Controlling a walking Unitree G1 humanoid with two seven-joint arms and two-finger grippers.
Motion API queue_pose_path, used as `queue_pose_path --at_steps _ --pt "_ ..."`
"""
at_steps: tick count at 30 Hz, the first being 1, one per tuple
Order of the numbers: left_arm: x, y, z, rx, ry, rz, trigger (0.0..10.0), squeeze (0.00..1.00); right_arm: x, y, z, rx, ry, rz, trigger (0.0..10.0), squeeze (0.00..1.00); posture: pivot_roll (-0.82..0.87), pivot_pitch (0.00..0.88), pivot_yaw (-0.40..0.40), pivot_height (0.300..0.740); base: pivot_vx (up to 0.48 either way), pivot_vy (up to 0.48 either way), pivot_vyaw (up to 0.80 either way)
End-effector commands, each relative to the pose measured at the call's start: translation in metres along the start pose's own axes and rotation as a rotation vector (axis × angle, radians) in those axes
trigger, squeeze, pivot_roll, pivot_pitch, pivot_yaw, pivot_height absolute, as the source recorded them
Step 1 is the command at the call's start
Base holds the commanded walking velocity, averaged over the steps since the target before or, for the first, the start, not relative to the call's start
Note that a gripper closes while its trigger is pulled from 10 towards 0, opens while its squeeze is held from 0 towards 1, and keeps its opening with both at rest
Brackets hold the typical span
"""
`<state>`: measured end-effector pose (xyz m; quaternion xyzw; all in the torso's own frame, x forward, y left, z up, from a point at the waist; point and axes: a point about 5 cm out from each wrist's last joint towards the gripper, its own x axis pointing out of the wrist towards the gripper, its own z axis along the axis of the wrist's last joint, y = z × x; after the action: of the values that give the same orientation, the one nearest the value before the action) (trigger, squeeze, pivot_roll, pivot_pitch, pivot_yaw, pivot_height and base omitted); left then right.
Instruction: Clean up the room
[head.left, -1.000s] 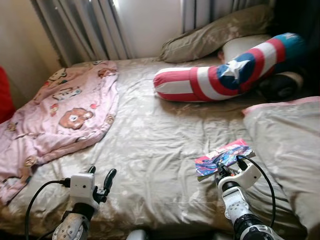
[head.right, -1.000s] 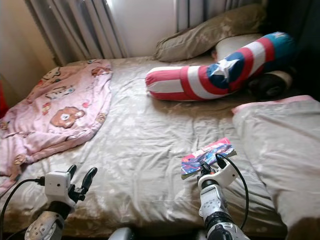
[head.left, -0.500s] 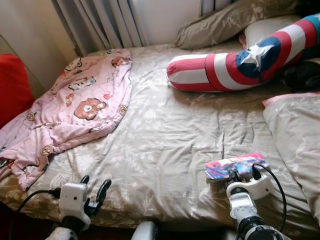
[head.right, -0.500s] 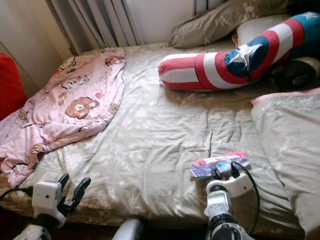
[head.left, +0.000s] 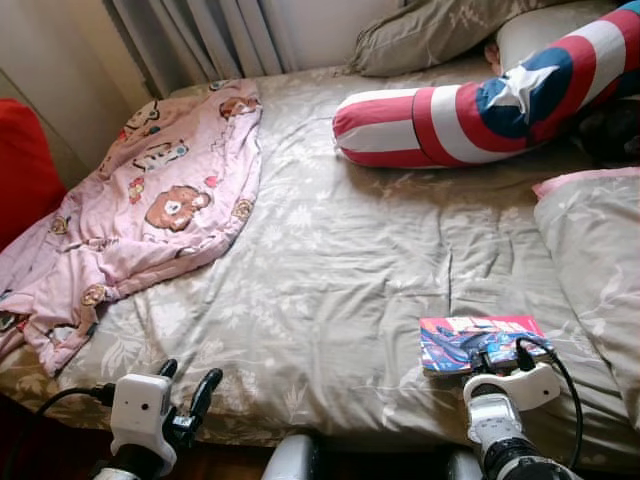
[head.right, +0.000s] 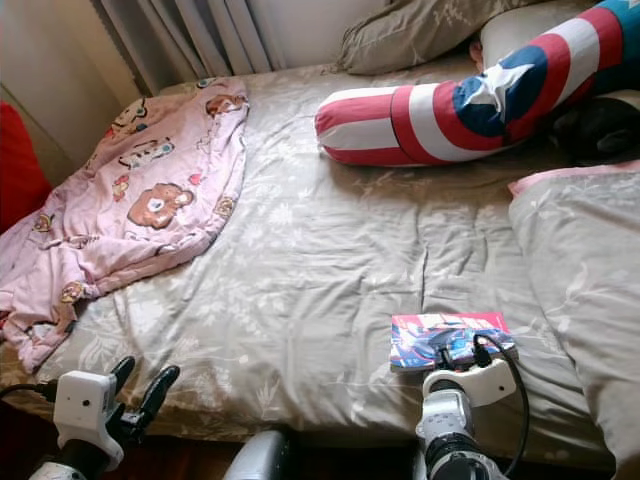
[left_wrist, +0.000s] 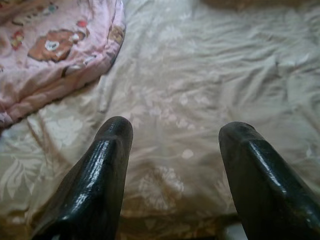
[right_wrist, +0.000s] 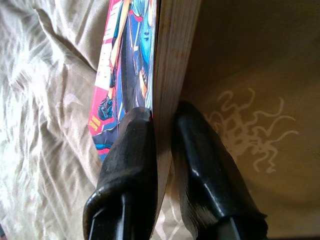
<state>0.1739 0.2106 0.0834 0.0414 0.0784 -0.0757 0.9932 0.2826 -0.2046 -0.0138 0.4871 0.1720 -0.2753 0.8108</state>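
A thin comic book (head.left: 478, 342) with a bright red and blue cover is held just above the beige bed sheet (head.left: 340, 260) near the bed's front right edge. My right gripper (head.left: 497, 360) is shut on the book's near edge; in the right wrist view the two fingers (right_wrist: 131, 150) pinch its page edge (right_wrist: 172, 55). My left gripper (head.left: 185, 385) stands open at the bed's front left edge, with nothing between its fingers (left_wrist: 107, 165).
A pink bear-print blanket (head.left: 150, 200) lies crumpled on the bed's left side. A long red, white and blue star bolster (head.left: 470, 105) lies across the back. Beige pillows sit at the back (head.left: 430, 35) and right (head.left: 595, 260). A red cushion (head.left: 25, 165) is at far left.
The camera has tilted down, so the bed's front edge shows higher. The right gripper still pinches the book, which now lies flatter and lower in view.
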Motion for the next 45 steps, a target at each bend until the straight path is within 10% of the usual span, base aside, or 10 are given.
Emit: queue_pose_path --at_steps 1,9,11,25,26,28,45 --pt "-0.003 0.002 0.002 0.019 0.013 -0.004 10.0 0.0 -0.003 -0.006 -0.011 -0.029 0.043 -0.029 10.0 0.0 0.26 0.166 0.192 0.643 0.0 0.0 0.0" --pt "-0.004 0.001 0.003 0.016 0.023 -0.007 10.0 0.0 -0.002 -0.009 -0.006 -0.053 0.03 -0.045 10.0 0.02 0.26 0.165 0.195 0.643 0.0 0.0 0.0" --pt "-0.004 0.002 0.003 0.015 0.025 -0.007 10.0 0.0 -0.002 -0.011 -0.005 -0.05 0.027 -0.048 10.0 0.73 0.26 0.163 0.197 0.643 0.0 0.0 0.0" --pt "0.0 0.001 0.003 0.014 0.031 -0.02 10.0 0.0 -0.004 -0.019 -0.003 -0.084 0.02 -0.086 10.0 0.61 0.25 0.148 0.196 0.643 0.0 0.0 0.0" --pt "0.002 0.001 0.002 0.014 0.031 -0.021 10.0 0.0 -0.005 -0.022 -0.004 -0.084 0.021 -0.098 10.0 0.17 0.25 0.145 0.195 0.643 0.0 0.0 0.0" --pt "0.004 0.001 0.001 0.013 0.032 -0.022 10.0 0.0 -0.006 -0.025 -0.005 -0.085 0.024 -0.114 10.0 0.0 0.24 0.136 0.192 0.643 0.0 0.0 0.0" --pt "0.025 0.001 -0.001 0.015 0.001 -0.02 10.0 0.0 -0.012 -0.04 -0.015 -0.194 0.056 -0.147 10.0 0.0 0.21 0.076 0.158 0.643 0.0 0.0 0.0"
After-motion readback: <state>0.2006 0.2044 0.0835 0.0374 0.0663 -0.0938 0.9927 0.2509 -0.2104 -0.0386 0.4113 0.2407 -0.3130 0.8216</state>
